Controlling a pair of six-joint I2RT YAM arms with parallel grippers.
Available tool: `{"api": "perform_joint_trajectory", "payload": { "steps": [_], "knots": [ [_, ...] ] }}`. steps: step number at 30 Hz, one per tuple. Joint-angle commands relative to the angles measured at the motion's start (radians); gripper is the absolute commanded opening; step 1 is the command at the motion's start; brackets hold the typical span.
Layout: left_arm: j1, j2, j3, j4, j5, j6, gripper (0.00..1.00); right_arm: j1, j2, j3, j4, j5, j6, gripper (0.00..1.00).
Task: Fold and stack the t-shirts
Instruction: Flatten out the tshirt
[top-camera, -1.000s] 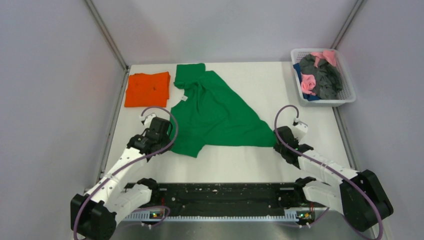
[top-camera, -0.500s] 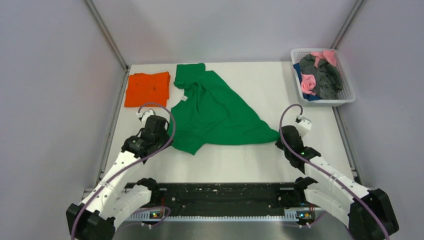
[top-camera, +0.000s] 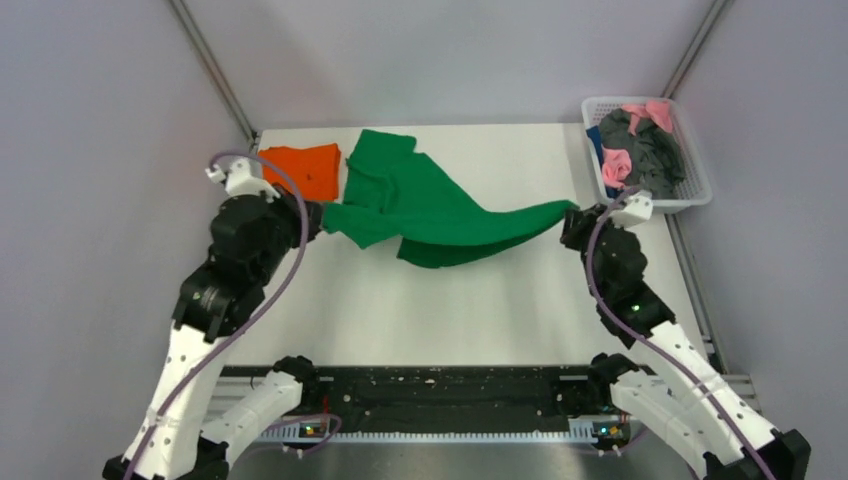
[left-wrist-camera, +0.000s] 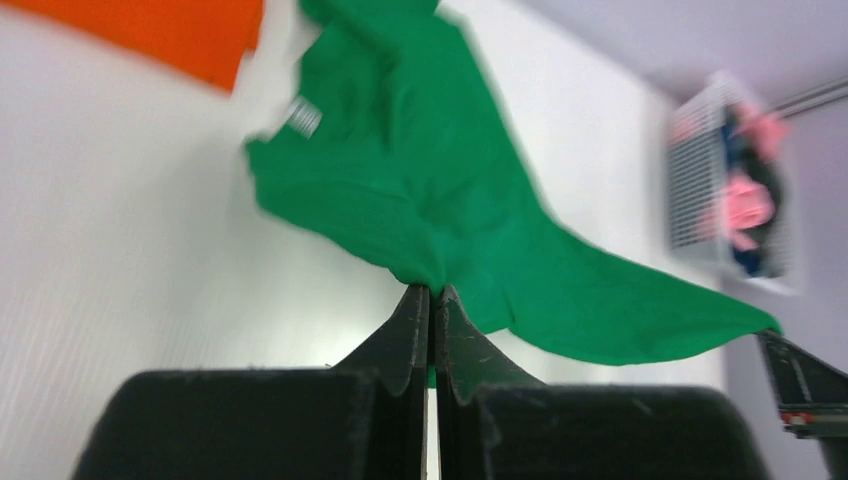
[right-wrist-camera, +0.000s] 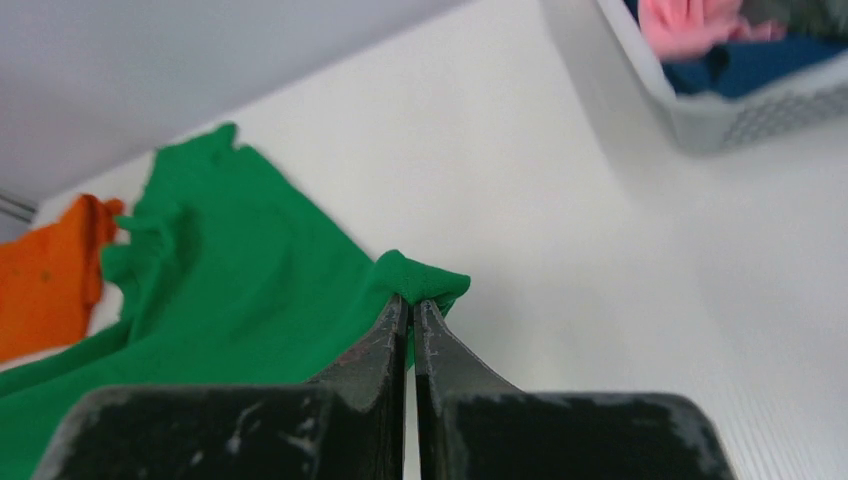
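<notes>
The green t-shirt (top-camera: 430, 215) is held up at two ends & stretched betw. both arms, sagging in the middle. Its far-left part is draped toward the bench (top-camera: 450, 320) next to the orange t-shirt (top-camera: 300, 170). Whether the sagging middle touches the bench can't be told. The left gripper (top-camera: 318, 215) is clamped on a bunched fold at the shirt's left end: in the left wrist view its fingers are pressed together w/ green cloth pinched at the tips. The right gripper (top-camera: 570, 222) is likewise closed on the shirt's right corner, where a small lump of cloth is seen squeezed betw. the tips in the right wrist view. A white label (left-wrist-camera: 305, 118) is visible on the green cloth. The orange t-shirt is laid flat & folded at the far-left corner of the bench, w/ its right edge just beside the green one & its near-left part hidden by the left arm in the top view. A white basket (top-camera: 697, 196) filled w/ pink, grey & blue clothes (top-camera: 650, 150) is set at the far-right corner, near the right gripper.
</notes>
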Motion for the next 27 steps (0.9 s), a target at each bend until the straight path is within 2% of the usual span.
{"api": "perform_joint_trajectory", "payload": {
  "steps": [1,8,15,22,27],
  "knots": [
    [-0.001,-0.031,0.259,0.096,0.029,0.102,0.0,-0.01,-0.056,0.263,0.042,-0.024,-0.119,0.0],
    [0.0,0.0,0.567,0.132,0.2,0.153,0.0,-0.008,-0.107,0.543,-0.093,-0.243,-0.125,0.0],
    [0.0,0.018,0.796,0.181,0.437,0.141,0.0,-0.008,-0.156,0.778,-0.236,-0.403,-0.108,0.0],
    [0.003,0.078,0.945,0.18,0.477,0.139,0.0,-0.009,-0.179,0.831,-0.271,-0.408,-0.084,0.0],
    [0.004,0.131,0.946,0.178,0.395,0.167,0.0,-0.009,-0.156,0.832,-0.273,-0.357,-0.092,0.0]
  ]
}}
